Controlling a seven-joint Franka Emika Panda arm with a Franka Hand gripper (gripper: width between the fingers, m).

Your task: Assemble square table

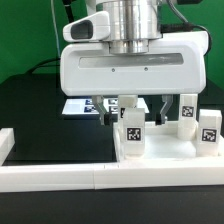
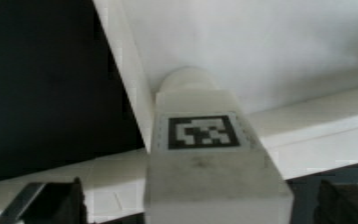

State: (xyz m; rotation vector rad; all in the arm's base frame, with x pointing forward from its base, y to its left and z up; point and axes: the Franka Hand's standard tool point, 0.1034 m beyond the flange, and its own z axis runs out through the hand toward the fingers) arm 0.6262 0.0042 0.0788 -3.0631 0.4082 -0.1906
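Exterior view: white Franka gripper (image 1: 132,108) hung w/ dark fingers spread apart, just above an upright short white plastic leg (image 1: 132,140) bearing a black-and-white square tag. Two more tagged white legs (image 1: 186,118) (image 1: 208,135) stood toward the view's right. Long white border wall (image 1: 60,172) ran across the front of the black table (image 1: 40,110).

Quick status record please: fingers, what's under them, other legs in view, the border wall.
fingers: open, holding nothing
below fingers: upright white tagged leg, between the fingers, contact unclear
other legs: three upright, two toward the exterior view's right, one just behind the leg at the gripper
border wall: white, runs along the front
wrist view: tagged leg centred, fingertips either side
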